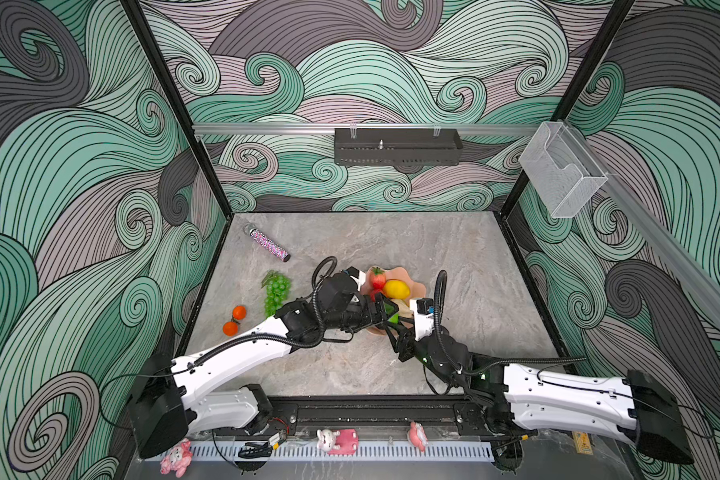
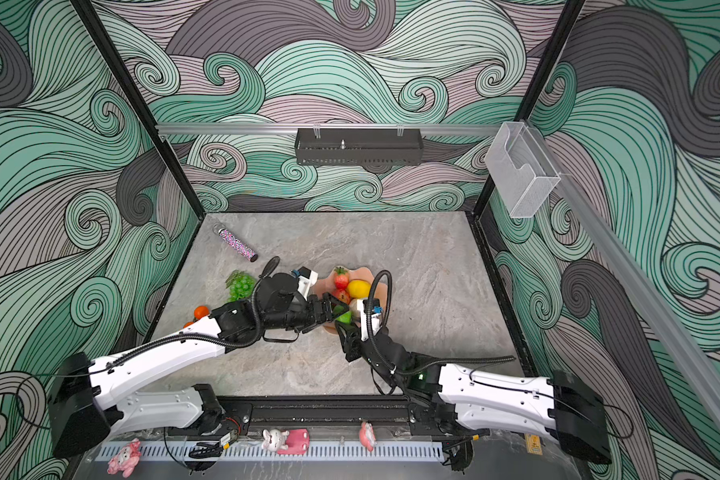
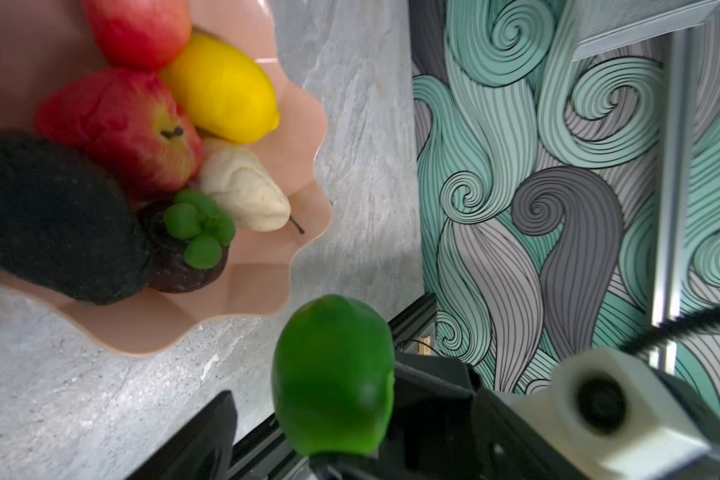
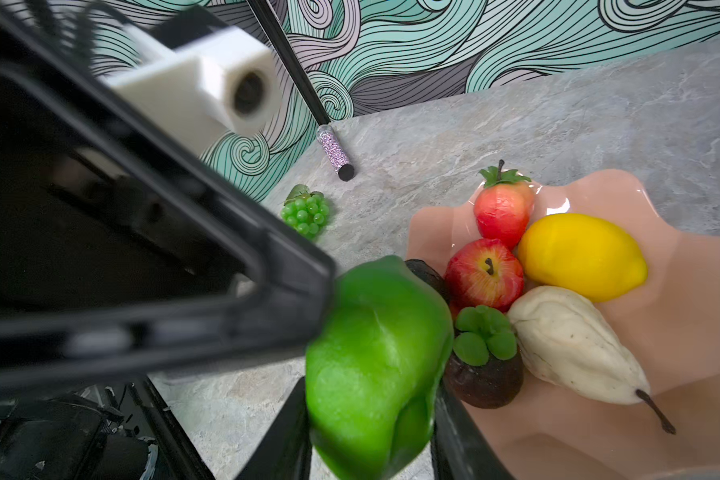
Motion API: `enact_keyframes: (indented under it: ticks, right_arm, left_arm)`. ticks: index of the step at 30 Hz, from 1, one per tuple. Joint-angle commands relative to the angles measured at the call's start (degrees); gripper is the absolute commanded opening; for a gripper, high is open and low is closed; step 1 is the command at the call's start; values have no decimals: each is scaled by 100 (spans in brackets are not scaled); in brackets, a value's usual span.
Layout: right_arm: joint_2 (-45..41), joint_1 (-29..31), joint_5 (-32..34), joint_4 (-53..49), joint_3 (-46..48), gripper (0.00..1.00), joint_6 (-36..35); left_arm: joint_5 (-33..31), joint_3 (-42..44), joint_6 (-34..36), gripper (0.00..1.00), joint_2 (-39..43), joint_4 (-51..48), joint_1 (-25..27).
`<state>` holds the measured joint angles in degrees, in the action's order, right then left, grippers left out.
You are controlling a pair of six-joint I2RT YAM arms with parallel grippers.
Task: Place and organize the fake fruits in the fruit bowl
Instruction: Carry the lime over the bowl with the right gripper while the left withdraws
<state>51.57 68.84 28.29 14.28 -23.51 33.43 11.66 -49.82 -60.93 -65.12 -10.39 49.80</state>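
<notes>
You held the lime (image 4: 375,365) clamped in the right end effector (image 4: 371,424), with the left end effector (image 1: 385,314) apart. It probably needed bare fruit bowl (image 4: 578,449) floor next.

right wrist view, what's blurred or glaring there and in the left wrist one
right wrist view: lime soft-edged up close, white glare on the fruit bowl rim by the strawberry; left wrist view: avocado and lime blurred, a glare streak on the bowl rim, wall pattern sharp

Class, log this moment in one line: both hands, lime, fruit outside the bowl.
left hand: open, by green lime | right hand: shut on green lime | outside fruit bowl: grape bunch, two oranges
</notes>
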Motion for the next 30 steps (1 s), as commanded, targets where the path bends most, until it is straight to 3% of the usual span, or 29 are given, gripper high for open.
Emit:
enact_keyframes:
  ticks: [1,9,12,24,30]
  right_arm:
    - [-252,-326,-140,-458,-61,38,-223]
    - [-282,-1213,-1017,-1267,-526,39,-826]
    - [-119,-1522,-1258,-1525,-726,39,-1035]
    - [887,-2965,-2467,-1905,-1170,39,-1477]
    - [1441,-3427,-2611,-1894,-1357,38,-1517]
  left_arm:
    - [-585,335,522,94,715,-242,-418]
    - [-788,992,1375,95,2203,-1411,-2057]
    - [-953,1120,1650,95,2632,-1764,-2389]
    - [-1689,1295,2198,95,3325,-2445,-2555]
    - [-1703,1455,2181,95,3453,-2495,-2569]
